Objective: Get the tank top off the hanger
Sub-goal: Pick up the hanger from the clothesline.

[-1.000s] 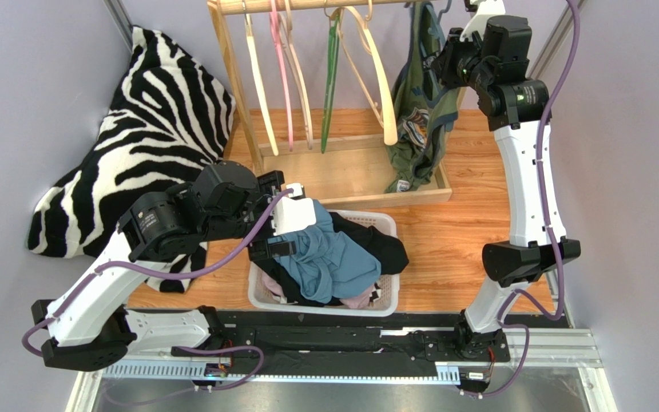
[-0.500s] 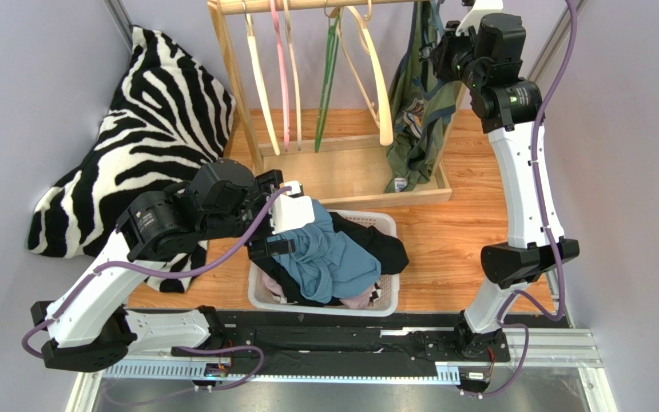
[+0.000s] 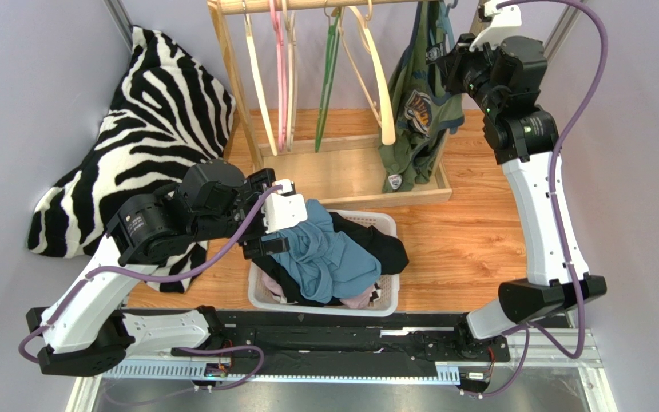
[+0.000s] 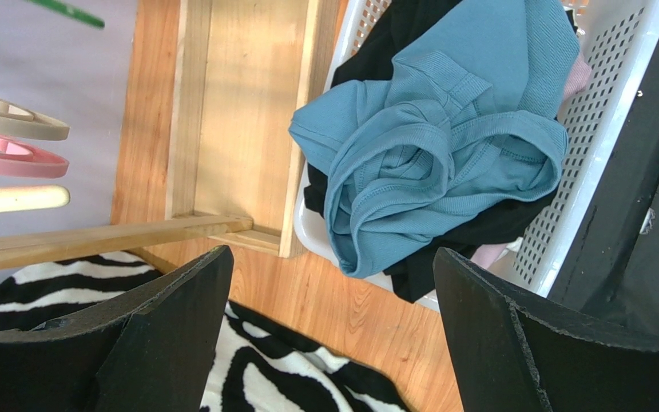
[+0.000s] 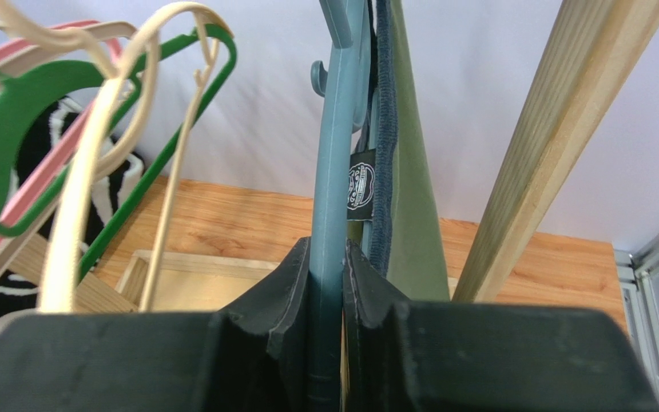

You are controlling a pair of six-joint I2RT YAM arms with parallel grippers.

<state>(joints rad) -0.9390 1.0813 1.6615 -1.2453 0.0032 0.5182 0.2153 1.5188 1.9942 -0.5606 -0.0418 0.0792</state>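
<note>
The olive-green tank top [image 3: 417,116] [image 5: 412,206] hangs at the right end of the wooden rack on a blue-grey hanger [image 5: 336,163]. My right gripper [image 3: 446,67] [image 5: 327,251] is up beside the garment's top, shut on the hanger's rounded shoulder arm. The tank top's dark-trimmed strap and label lie right next to the hanger. My left gripper [image 3: 287,217] [image 4: 331,257] hovers wide open over the left rim of the laundry basket, with nothing between its fingers.
A white laundry basket [image 3: 390,293] [image 4: 601,142] holds a teal garment [image 3: 331,256] [image 4: 438,150] and dark clothes. Bare cream, pink and green hangers [image 3: 333,69] hang on the rack above its wooden base tray [image 3: 350,176]. A zebra-print cushion [image 3: 157,129] lies left.
My right arm has swung rightward and higher while gripping the hanger, turning the tank top so its printed front shows. The left gripper has drifted slightly left, still open.
</note>
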